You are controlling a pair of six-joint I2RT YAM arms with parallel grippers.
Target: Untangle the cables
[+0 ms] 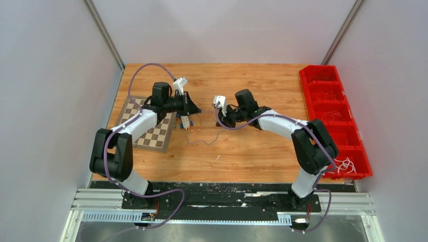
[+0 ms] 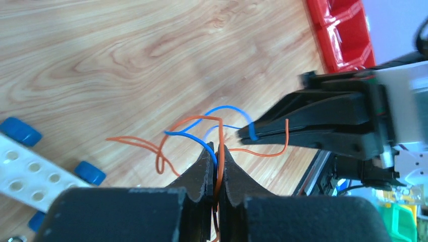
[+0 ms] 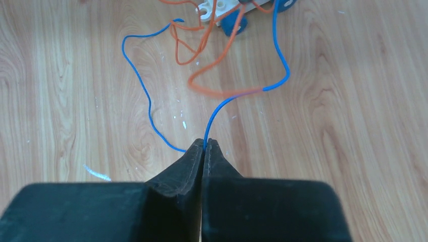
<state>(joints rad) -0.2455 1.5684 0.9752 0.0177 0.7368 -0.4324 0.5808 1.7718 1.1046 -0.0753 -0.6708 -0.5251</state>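
While both pincers are clamped shut, each has a strand. The left gripper (image 2: 217, 149) pinches the orange wire (image 2: 194, 119) between its tips, and the right gripper (image 3: 204, 144) has the blue wire (image 3: 147, 98) nipped at its very point. Whether blue is also caught in the left jaws I cannot tell; it runs right up to them. The cables (image 1: 201, 135) sit in the middle of the table (image 1: 252, 151), strung between the two grippers. Loose loops sag onto the wood toward the near edge, just beside a white toy brick (image 2: 22, 171) with blue wheels.

From where I stand, the step looks like drawing the two colours apart. Done well, that means slow, level, opposite pulls, left arm leftward and right arm rightward, with an eye on the place where orange loops over blue. If that crossing tightens instead of sliding, I would ease off and lift one strand over the other rather than haul. Wire this thin could slip from the tips or cinch into a knot.

The bundle's long axis runs left to right across the table, pointing from one gripper to the other.
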